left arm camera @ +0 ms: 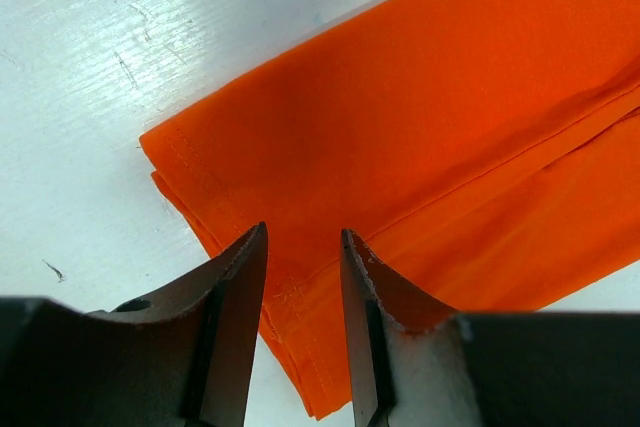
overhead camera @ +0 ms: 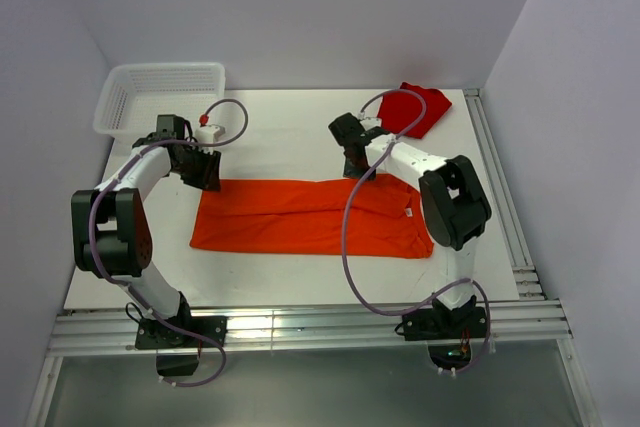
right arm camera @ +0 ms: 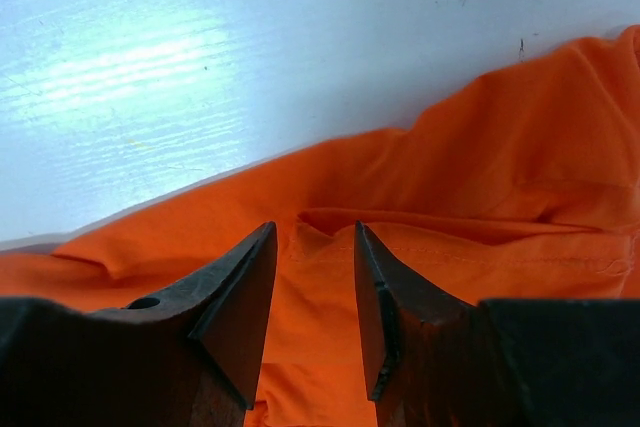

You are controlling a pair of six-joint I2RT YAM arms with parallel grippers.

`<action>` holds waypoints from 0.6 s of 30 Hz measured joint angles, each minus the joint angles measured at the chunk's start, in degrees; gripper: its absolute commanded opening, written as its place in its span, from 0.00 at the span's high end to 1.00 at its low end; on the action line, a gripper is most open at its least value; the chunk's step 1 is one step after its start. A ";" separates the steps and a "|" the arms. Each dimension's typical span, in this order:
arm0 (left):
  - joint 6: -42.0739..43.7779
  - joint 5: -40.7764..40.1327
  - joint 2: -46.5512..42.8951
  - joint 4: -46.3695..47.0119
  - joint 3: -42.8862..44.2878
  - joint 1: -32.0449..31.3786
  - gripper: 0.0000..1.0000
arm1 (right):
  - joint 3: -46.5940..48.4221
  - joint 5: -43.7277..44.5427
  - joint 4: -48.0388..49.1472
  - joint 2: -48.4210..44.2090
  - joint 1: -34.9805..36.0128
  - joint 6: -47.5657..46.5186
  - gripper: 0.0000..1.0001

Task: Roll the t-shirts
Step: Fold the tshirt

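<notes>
The orange t-shirt (overhead camera: 310,215) lies flat across the middle of the table, folded lengthwise into a long strip, with its white neck label (overhead camera: 408,213) near the right end. The darker red t-shirt (overhead camera: 415,109) lies folded at the back right. My left gripper (overhead camera: 205,169) hovers over the strip's far left corner. In the left wrist view it (left arm camera: 303,237) is open, and the orange t-shirt's hem corner (left arm camera: 300,287) lies flat under the gap. My right gripper (overhead camera: 357,167) stands at the strip's far edge. It (right arm camera: 315,230) is open over a raised fold of orange t-shirt (right arm camera: 330,222).
A white mesh basket (overhead camera: 160,97) stands at the back left, just behind the left arm. A metal rail (overhead camera: 497,187) runs along the table's right side and another along the near edge (overhead camera: 300,327). Walls close in the back and both sides.
</notes>
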 measured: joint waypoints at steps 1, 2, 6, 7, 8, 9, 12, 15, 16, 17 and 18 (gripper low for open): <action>0.00 -0.02 -0.02 0.00 0.00 -0.13 0.59 | 0.00 -0.02 -0.07 0.13 -0.09 -0.22 0.56; 0.00 -0.02 0.00 0.00 0.00 -0.31 0.59 | 0.00 -0.04 -0.11 0.28 -0.13 -0.37 0.56; 0.00 -0.02 0.00 -0.02 0.00 -1.53 0.59 | 0.00 -0.28 -0.09 1.68 -0.31 -0.81 0.56; 0.00 -0.02 -0.02 -0.02 0.00 -1.73 0.59 | 0.00 -0.48 -0.09 2.16 -0.39 -0.87 0.57; 0.00 -0.02 0.00 -0.02 0.00 -1.88 0.59 | 0.00 -0.52 -0.09 2.54 -0.46 -1.01 0.57; 0.00 -0.02 -0.02 -0.02 0.00 -1.99 0.59 | 0.00 -0.63 -0.09 2.91 -0.57 -1.09 0.60; 0.00 -0.02 -0.02 -0.02 0.00 -1.99 0.59 | 0.00 -0.81 -0.11 3.28 -0.70 -1.29 0.73; 0.00 -0.02 -0.02 -0.02 0.00 -1.99 0.59 | -0.02 -0.83 0.15 3.26 -0.72 -1.27 0.85; 0.00 -0.02 -0.02 -0.02 0.00 -1.99 0.59 | -0.07 -0.85 0.15 3.26 -0.72 -1.29 0.88; 0.00 -0.02 0.00 -0.02 0.00 -1.99 0.60 | -0.35 -0.85 0.33 3.13 -0.72 -1.20 0.90; 0.00 -0.02 -0.02 -0.02 0.00 -1.99 0.60 | -0.72 -0.85 0.57 2.91 -0.72 -1.11 0.94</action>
